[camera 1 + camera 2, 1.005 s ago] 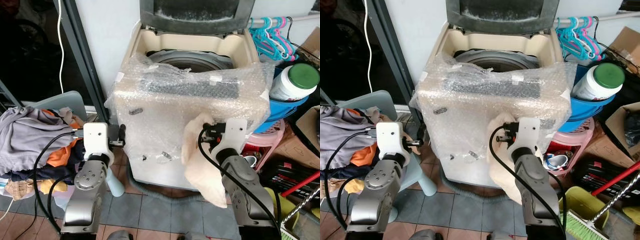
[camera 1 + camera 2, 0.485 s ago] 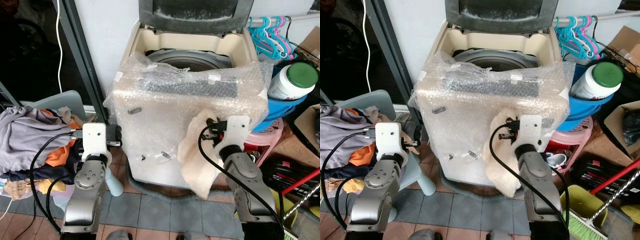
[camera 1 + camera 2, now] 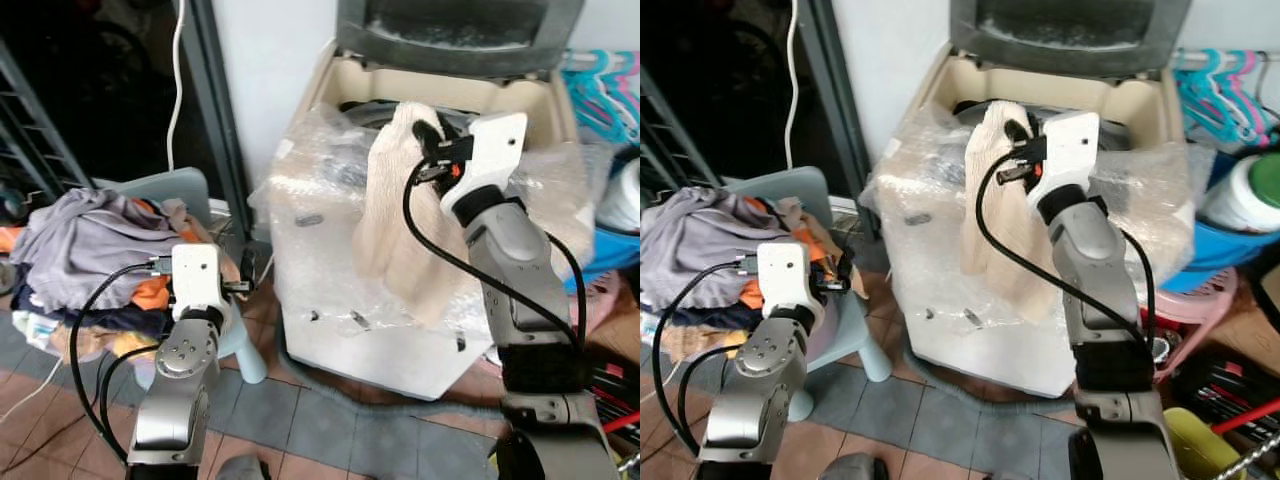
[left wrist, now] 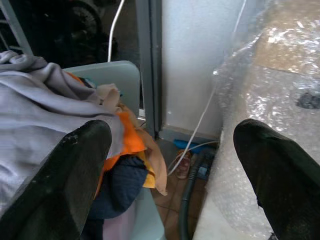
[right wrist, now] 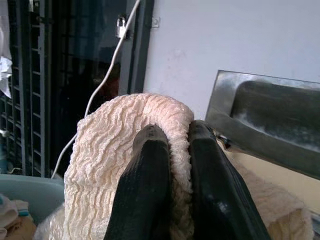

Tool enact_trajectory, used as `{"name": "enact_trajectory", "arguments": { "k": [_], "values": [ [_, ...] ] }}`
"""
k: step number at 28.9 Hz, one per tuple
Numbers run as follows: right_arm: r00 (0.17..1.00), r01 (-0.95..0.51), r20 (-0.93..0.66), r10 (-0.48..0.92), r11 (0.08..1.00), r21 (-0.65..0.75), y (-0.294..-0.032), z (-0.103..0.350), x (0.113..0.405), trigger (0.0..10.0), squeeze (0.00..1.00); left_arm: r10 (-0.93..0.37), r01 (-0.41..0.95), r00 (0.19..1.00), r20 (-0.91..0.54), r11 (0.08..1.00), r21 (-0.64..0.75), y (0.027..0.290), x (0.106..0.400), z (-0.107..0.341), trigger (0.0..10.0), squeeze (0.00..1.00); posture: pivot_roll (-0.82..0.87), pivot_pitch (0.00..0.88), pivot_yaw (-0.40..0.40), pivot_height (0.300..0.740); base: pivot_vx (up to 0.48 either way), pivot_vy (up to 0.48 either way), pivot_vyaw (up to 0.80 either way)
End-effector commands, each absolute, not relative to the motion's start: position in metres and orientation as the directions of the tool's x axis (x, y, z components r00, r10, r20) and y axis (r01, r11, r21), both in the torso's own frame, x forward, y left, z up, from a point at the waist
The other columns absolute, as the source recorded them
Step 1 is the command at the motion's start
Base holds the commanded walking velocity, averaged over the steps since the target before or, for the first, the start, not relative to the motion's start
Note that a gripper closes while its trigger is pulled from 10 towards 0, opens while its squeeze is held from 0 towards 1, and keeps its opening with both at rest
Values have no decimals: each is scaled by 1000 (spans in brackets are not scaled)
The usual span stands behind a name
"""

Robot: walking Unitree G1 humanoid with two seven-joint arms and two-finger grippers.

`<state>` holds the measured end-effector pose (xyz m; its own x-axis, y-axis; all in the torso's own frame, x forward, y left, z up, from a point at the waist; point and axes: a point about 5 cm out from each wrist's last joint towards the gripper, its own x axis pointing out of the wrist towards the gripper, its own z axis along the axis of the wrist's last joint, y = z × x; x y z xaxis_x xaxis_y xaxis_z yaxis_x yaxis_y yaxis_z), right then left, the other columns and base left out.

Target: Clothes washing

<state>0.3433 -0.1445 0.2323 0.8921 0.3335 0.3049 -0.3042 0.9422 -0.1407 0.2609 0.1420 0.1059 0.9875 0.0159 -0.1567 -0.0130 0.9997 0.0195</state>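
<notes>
Over washer (image 3: pixel 440 250) | cream crinkled cloth (image 3: pixel 395 215) hanging | right gripper (image 5: pixel 172 150) pinching

The cream crinkle-knit garment (image 3: pixel 400 215) hangs up high at the front edge of the washing machine (image 3: pixel 420 260), its top bunched and pinched, the rest draping down over the bubble-wrapped front panel. The machine is a beige top-loader, dark lid (image 3: pixel 455 30) raised upright, drum opening (image 3: pixel 980 105) showing behind the cloth. On the pale blue chair (image 3: pixel 195 200) sits the laundry pile (image 3: pixel 95 250): grey on top, orange and navy beneath.
</notes>
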Motion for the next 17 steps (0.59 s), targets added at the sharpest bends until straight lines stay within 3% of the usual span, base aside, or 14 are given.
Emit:
{"name": "enact_trajectory", "arguments": {
  "k": [1,7,8,10,13,17],
  "values": [
    [872,-305,348,345,938,-165,-144,245,347,10000,0,14,-11,989,-148,1000,19,141,262,110,10000,0,-47,0,10,740,307,0,631],
    [877,-220,391,279,957,-188,-155,272,367,10000,0,11,-7,988,-156,1000,23,139,264,109,10000,0,-48,0,11,740,299,0,375],
    [901,-101,408,151,985,-141,-174,289,379,10000,0,11,-7,987,-159,1000,25,139,264,108,10000,0,-48,0,11,740,0,0,0],
    [912,-10,408,50,995,-101,-189,298,386,10000,0,11,-7,987,-159,1000,25,138,264,108,10000,0,-46,0,6,740,0,0,0],
    [893,234,398,-211,972,-9,-233,314,391,10000,0,22,-16,986,-165,999,36,137,263,107,10000,0,-40,0,-2,740,0,0,0],
    [867,318,417,-272,947,-44,-249,316,389,10000,0,29,-24,985,-168,999,34,137,262,106,10000,0,-41,0,-3,740,0,0,0]
  ]
}}
